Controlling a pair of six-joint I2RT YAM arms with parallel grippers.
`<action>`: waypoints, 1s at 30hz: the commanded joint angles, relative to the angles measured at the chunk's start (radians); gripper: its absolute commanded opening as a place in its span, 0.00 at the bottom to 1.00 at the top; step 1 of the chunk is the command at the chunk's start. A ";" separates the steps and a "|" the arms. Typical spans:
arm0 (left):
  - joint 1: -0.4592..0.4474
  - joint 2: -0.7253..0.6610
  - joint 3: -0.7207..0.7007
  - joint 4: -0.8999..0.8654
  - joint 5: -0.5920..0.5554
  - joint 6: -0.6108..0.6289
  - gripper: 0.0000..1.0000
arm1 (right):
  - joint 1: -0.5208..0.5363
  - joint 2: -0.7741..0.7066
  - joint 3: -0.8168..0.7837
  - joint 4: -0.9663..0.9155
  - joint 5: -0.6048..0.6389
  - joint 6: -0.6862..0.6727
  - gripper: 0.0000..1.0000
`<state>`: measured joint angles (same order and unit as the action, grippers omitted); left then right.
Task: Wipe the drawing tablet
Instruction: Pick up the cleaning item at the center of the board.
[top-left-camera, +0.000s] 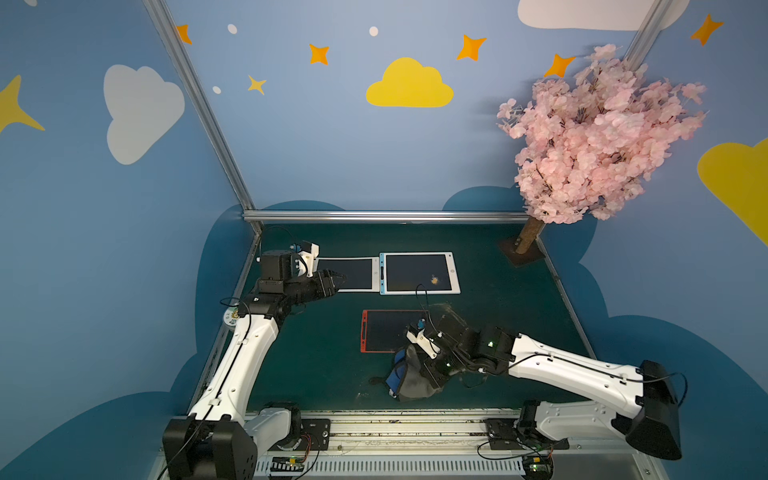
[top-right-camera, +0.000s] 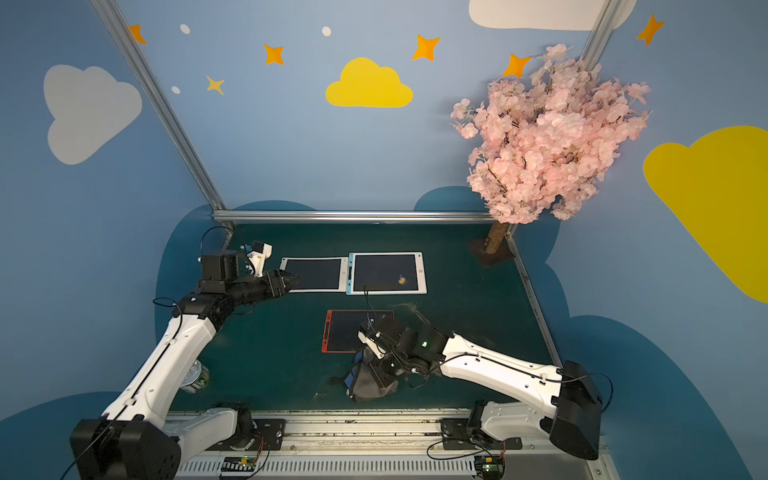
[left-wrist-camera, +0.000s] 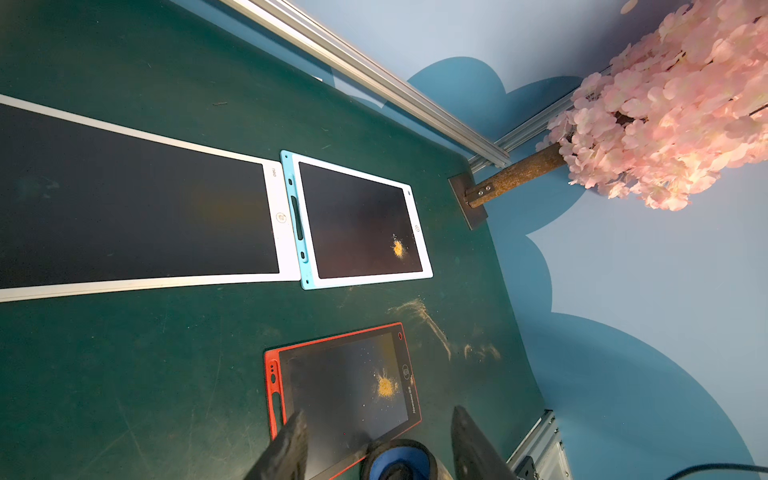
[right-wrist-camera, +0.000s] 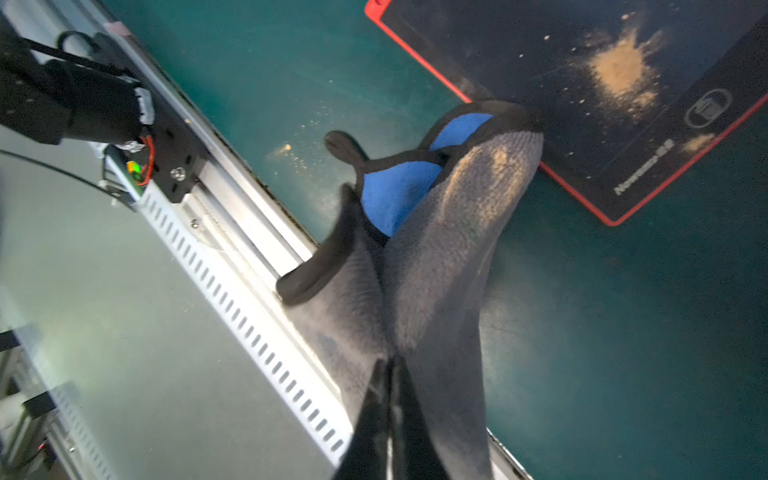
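The right pincer (right-wrist-camera: 390, 368) is closed tightly on a fold of the grey and blue cloth (right-wrist-camera: 453, 232). The cloth hangs down to the counter (right-wrist-camera: 623, 332), and its far end lies on the edge of the red drawing tablet (right-wrist-camera: 561, 83). This tablet lies near the front of the counter, with orange powder (right-wrist-camera: 623, 70) on its screen. The step in hand seems to be taking up the cloth. Next, the cloth must be dragged flat across the powder. The left pincer (top-left-camera: 337, 277) stands open and empty above the white tablet (top-left-camera: 353, 270).
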<state>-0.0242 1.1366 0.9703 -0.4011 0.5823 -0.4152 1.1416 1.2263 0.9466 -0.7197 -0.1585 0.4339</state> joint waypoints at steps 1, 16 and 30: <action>0.007 -0.012 -0.010 0.019 0.022 0.003 0.55 | 0.005 -0.005 -0.013 0.037 -0.069 -0.023 0.53; -0.277 -0.054 -0.112 -0.030 -0.145 -0.060 0.49 | 0.017 -0.104 -0.068 0.027 0.074 0.062 0.59; -0.727 -0.111 -0.291 -0.117 -0.366 -0.125 0.35 | 0.000 -0.125 -0.190 0.069 0.075 0.157 0.80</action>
<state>-0.6880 0.9909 0.6750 -0.4793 0.2932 -0.5434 1.1511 1.1278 0.7784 -0.6777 -0.1005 0.5526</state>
